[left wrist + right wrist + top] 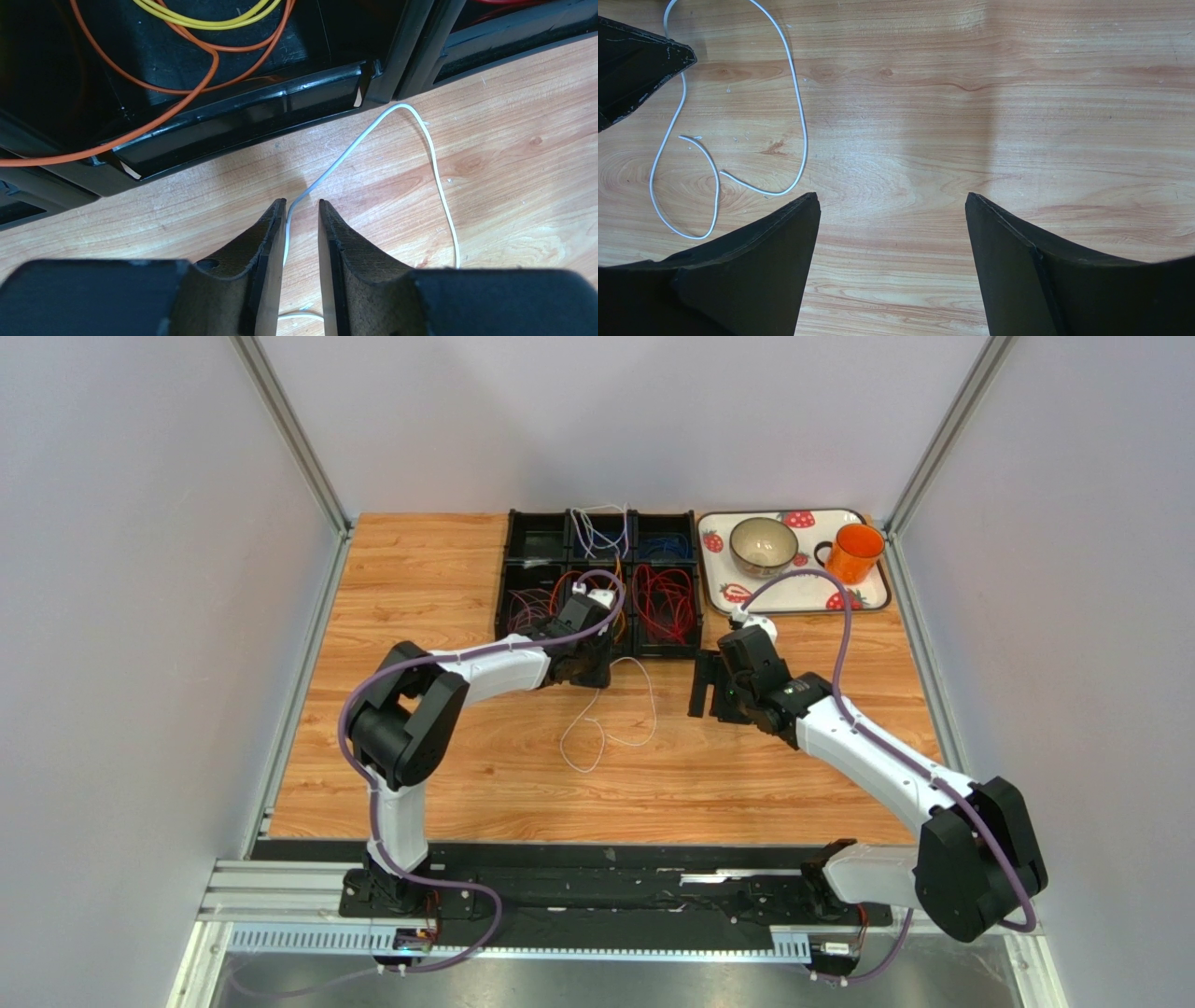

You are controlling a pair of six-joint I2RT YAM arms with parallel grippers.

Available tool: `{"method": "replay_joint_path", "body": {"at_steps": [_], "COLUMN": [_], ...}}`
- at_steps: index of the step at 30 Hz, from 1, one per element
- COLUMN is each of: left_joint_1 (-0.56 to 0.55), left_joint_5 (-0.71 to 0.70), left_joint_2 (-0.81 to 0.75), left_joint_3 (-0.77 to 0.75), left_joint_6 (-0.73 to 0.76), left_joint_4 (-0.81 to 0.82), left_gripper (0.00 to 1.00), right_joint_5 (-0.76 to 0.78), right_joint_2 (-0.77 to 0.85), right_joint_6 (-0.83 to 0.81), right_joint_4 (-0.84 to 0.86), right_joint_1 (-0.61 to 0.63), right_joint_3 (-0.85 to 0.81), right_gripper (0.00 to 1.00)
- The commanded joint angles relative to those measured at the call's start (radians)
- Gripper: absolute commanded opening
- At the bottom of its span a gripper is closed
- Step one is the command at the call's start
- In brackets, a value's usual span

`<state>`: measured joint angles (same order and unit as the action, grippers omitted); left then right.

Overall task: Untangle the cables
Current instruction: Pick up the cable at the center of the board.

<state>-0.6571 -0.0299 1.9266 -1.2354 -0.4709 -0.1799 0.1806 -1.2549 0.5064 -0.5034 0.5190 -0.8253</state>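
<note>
Two grippers, one loose white cable (351,143), five bins (246,115) of cables (664,602), one empty bin, and one tray (723,595) with one bowl (763,543) and one cup (854,553). Jaws of the left gripper (302,204) stand at a narrow slit with the white cable running through it, not visibly pinched. Those of the right gripper (891,197) are spread wide, holding nothing, over bare table (1018,105). White cable lies just before the bins' front edge, with open wood nearer the arms.

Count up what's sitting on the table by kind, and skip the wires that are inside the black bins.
Loose white cable: 1
Black compartment organizer: 1
Strawberry-print tray: 1
Bowl: 1
Orange mug: 1
Total: 5
</note>
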Motion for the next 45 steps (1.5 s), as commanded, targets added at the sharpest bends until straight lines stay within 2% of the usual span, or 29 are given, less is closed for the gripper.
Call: {"method": "replay_joint_path", "body": {"at_steps": [1,3,5,6,12,22,28,36,40,45], "left_joint_1": [-0.007,-0.007,-0.007,-0.007,-0.010,-0.010,-0.010,-0.007,0.001,0.028], "left_joint_5": [0.008,0.007,0.004,0.002,-0.007,0.008,-0.048,-0.108,-0.143,-0.151], "left_joint_2": [0.014,0.012,0.008,0.003,-0.083,-0.186,-0.189,-0.081,-0.019,0.009], "left_joint_3": [0.008,0.007,-0.001,-0.004,-0.047,-0.205,-0.392,-0.811,-1.008,-1.119], "left_joint_6": [-0.017,-0.017,-0.015,-0.015,0.009,0.092,0.167,0.255,0.282,0.281], "left_joint_4": [0.040,0.036,0.023,0.016,-0.075,-0.358,-0.509,-0.699,-0.733,-0.684], "left_gripper": [0.27,0.21,0.02,0.00,0.00,0.00,0.00,0.00,0.00,0.00], "right_joint_5": [0.003,0.003,0.002,0.000,0.003,-0.015,-0.023,-0.030,-0.024,-0.024], "right_joint_2": [0.002,0.000,0.002,0.003,0.014,0.009,0.009,0.002,0.006,0.005], "right_joint_6": [-0.016,-0.016,-0.016,-0.014,-0.016,-0.009,-0.006,-0.008,-0.011,-0.012], "right_joint_4": [0.031,0.029,0.029,0.029,0.028,0.025,0.022,0.013,0.011,0.009], "right_joint_1": [-0.005,-0.005,-0.005,-0.007,-0.007,-0.007,-0.007,-0.007,-0.007,-0.008], "right_joint_3": [-0.021,-0.021,-0.023,-0.023,-0.021,-0.018,-0.021,-0.025,-0.025,-0.021], "right_gripper": [0.80,0.80,0.79,0.79,0.79,0.77,0.76,0.76,0.75,0.75]}}
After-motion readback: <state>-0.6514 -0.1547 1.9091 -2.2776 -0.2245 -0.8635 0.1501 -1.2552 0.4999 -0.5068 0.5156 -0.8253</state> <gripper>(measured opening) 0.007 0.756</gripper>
